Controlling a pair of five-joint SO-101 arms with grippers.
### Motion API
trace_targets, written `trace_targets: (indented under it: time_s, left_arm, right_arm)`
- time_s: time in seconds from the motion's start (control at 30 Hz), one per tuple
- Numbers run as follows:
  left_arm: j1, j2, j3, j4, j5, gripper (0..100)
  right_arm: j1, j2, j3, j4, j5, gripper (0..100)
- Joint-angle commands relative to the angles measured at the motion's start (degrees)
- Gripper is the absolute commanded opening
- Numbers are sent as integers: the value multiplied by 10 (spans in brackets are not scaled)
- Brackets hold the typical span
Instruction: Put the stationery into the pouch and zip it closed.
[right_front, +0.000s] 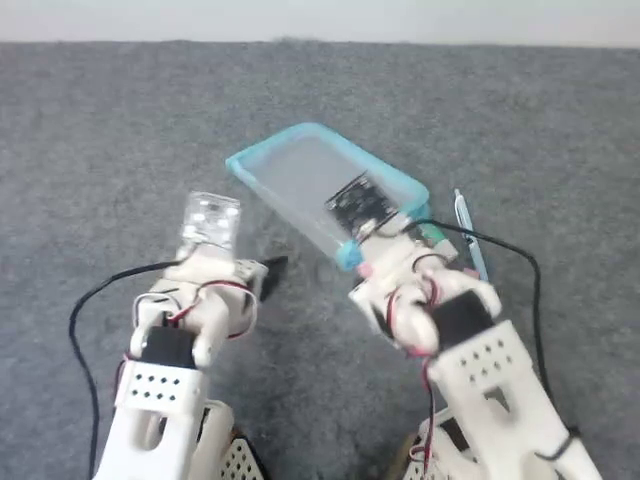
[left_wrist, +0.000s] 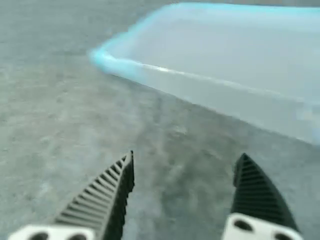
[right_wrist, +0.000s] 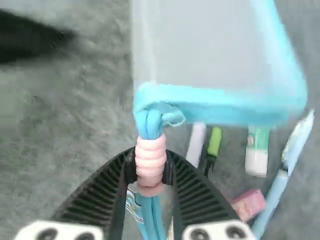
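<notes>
A translucent pouch (right_front: 320, 190) with a turquoise rim lies tilted on the grey carpet, seen close in the left wrist view as pouch (left_wrist: 240, 65) and in the right wrist view as pouch (right_wrist: 210, 55). My right gripper (right_wrist: 149, 170) is shut on the pink bead of the zip pull (right_wrist: 150, 160) at the pouch's near corner. Beside that corner lie a white pen (right_wrist: 196, 142), a green marker (right_wrist: 214, 142), a white-green tube (right_wrist: 257, 150), a pink eraser (right_wrist: 248, 202) and a blue pen (right_front: 470, 235). My left gripper (left_wrist: 182, 187) hangs open just short of the pouch's left side.
Grey carpet (right_front: 120, 130) spreads all around, with a pale wall strip along the far edge. Black cables (right_front: 85, 310) trail from both arms near the front.
</notes>
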Motion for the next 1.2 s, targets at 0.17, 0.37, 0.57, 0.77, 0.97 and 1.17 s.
trace_targets:
  time_s: [0.17, 0.37, 0.57, 0.77, 0.97, 1.17]
  left_arm:
    - [59, -13, -62, 25, -20, 322]
    - [59, -13, -67, 27, -20, 323]
    - [61, -13, -87, 55, -33, 323]
    - [90, -13, -88, 64, -33, 348]
    - [93, -13, -88, 55, 1, 373]
    - [92, -11, -52, 5, 0, 372]
  right_arm:
    - [-42, -30, -10, 5, 17, 6]
    - [-42, 10, -11, 0, 22, 6]
    - [-41, 50, -37, -3, 10, 6]
    - [-39, 51, -50, -9, -19, 6]
    - [-41, 51, -50, -21, -35, 6]
    - [-42, 51, -50, -16, -35, 6]
